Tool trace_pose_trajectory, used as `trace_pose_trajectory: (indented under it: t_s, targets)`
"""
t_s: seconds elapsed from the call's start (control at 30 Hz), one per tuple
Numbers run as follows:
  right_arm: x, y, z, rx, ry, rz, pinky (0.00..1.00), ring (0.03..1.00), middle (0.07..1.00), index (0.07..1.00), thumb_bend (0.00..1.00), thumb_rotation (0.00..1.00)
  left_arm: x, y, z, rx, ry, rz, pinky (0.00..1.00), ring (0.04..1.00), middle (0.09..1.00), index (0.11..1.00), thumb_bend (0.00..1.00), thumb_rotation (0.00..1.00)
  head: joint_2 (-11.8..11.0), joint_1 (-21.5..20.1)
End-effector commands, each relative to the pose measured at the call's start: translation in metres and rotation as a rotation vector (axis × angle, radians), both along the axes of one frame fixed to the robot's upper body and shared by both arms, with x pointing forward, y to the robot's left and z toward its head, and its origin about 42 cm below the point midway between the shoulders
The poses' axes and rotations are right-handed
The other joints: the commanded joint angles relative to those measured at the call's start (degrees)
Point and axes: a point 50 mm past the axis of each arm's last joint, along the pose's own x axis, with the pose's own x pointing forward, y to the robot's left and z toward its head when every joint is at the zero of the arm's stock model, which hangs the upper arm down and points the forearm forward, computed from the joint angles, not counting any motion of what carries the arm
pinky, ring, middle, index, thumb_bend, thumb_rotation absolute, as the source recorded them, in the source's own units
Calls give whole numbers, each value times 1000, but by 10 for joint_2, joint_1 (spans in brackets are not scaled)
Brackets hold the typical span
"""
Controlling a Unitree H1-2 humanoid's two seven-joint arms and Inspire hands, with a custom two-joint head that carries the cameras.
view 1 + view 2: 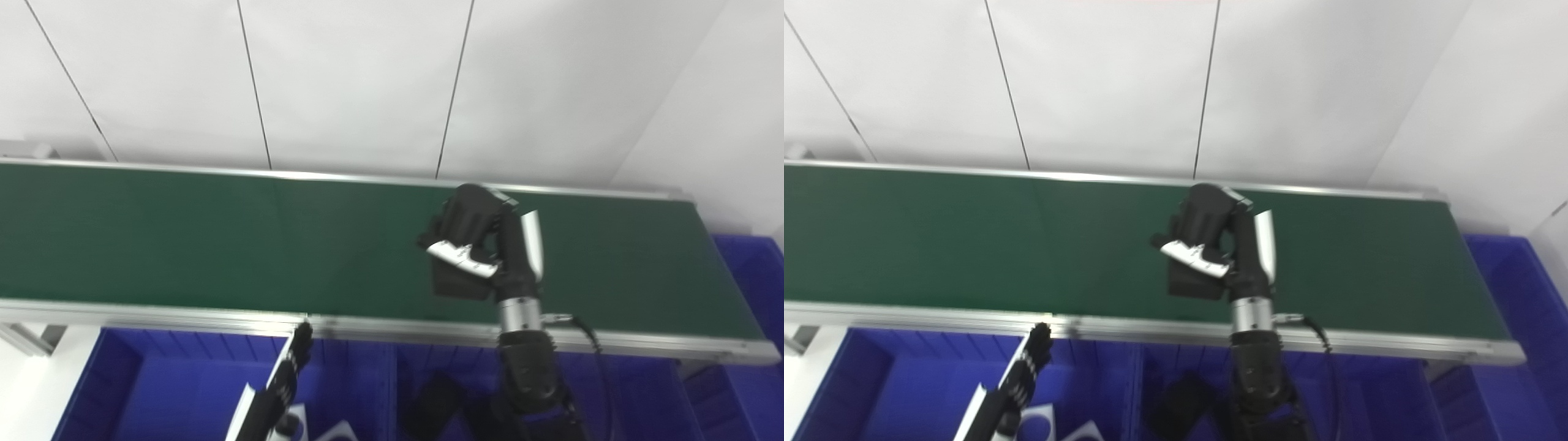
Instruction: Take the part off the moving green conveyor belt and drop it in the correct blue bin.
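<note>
A green belt with metal rails runs left to right across the scene, with white wall panels behind it. Along its near edge stand blue bins.

The left bin sits below the belt's near rail. The left hand hangs over this bin's right part, just short of the rail, its fingers straight and held together, pointing toward the belt. It holds nothing. Pale flat pieces lie in the bin beneath it; what they are I cannot tell.

To the right, past a divider wall, the middle bin holds a dark piece near the right forearm.

The right arm rises from the bottom edge, crosses the near rail and reaches over the belt. The right hand is curled over a black part, fingers bent down around it from the far side and the thumb across the front. The part sits on or just above the belt, right of its middle and nearer the near rail; whether it is lifted clear I cannot tell.

At the far right, another bin stands beyond the belt's end.
</note>
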Motion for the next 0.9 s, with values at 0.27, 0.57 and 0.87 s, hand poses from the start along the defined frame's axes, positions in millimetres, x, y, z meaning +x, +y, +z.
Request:
trace_pose_trajectory:
  t_s: [0.27,0.57,0.87]
  targets:
    - [-64,-36,-10,-143,-8,32,516,497,516,445,512,0,-3,-4,22,-57,-88,1,974,984,998,983,792,991,29,8]
    - [-94,-67,-39,-386,120,25,460,466,525,455,515,0,0,-4,27,-56,-110,-4,966,984,996,987,783,1000,47,13]
    - [-91,-76,-68,-458,234,167,473,475,504,464,516,0,2,0,28,-55,-117,-2,952,973,987,980,782,1000,49,8]
